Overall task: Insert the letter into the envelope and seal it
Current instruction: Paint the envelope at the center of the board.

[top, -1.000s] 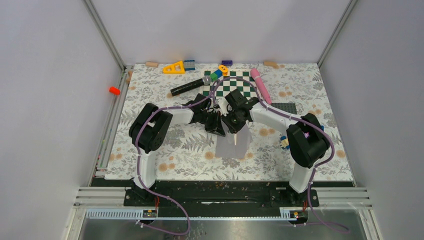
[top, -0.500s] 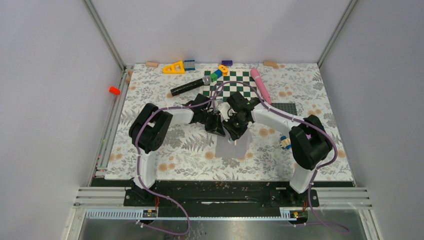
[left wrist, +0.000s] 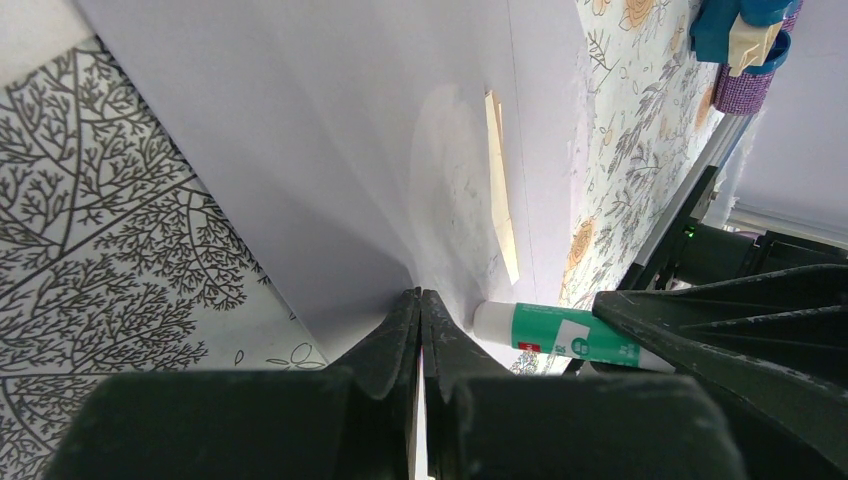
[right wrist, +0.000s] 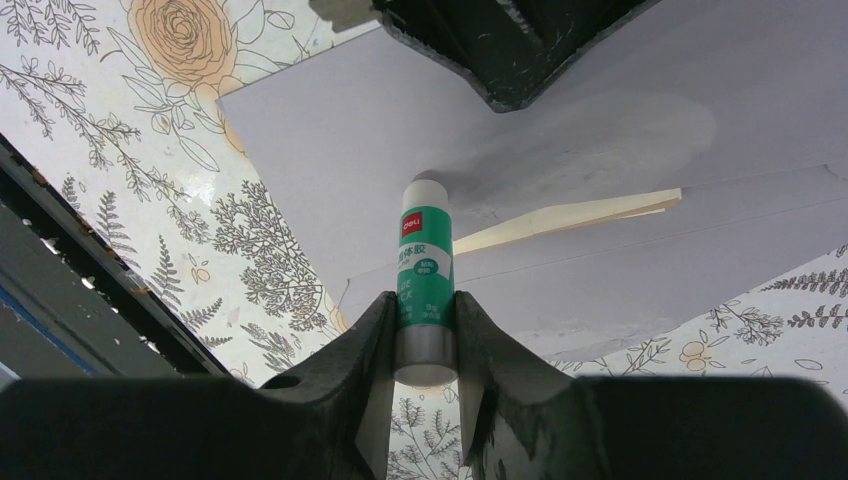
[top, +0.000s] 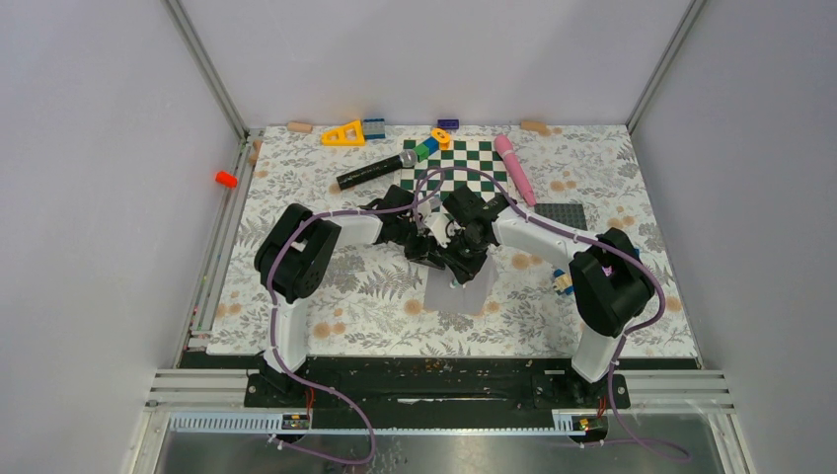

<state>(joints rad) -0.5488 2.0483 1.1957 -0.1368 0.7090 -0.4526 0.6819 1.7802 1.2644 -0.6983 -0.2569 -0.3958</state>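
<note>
Pinching a raised edge of the envelope (left wrist: 330,130), the left gripper (left wrist: 420,298) has its jaws pressed together on the thin paper. The sheet climbs in a soft crease to the fingertips while the rest lies flat on the floral tablecloth (left wrist: 110,250). Just beside it, the right gripper (right wrist: 425,305) clamps a green-and-white glue stick (right wrist: 425,250) by the lower barrel, with the white tip touching the pale grey paper straight ahead of its fingers. A cream sliver (right wrist: 570,215) shows along a seam just past that tip; it may be the letter's edge or a gummed strip, and I cannot tell which. The envelope looks very light, limp and easily creased. It will probably slide on the glossy cloth under any sideways rub, so a fine pinch at an edge or flap corner seems the best hold, steadying it while the glue stick is drawn across with gentle pressure. Fresh glue will make the paper tacky, so the fingers are best kept off the coated strip. The cloth is flat and smooth, and its busy print makes the plain paper easy to pick out. Beyond both grippers and well apart from them lie a chequered mat (top: 464,163), a microphone (top: 375,170) and a pink marker (top: 516,168). Plain pale walls (top: 415,59) close the table in on three sides.
</note>
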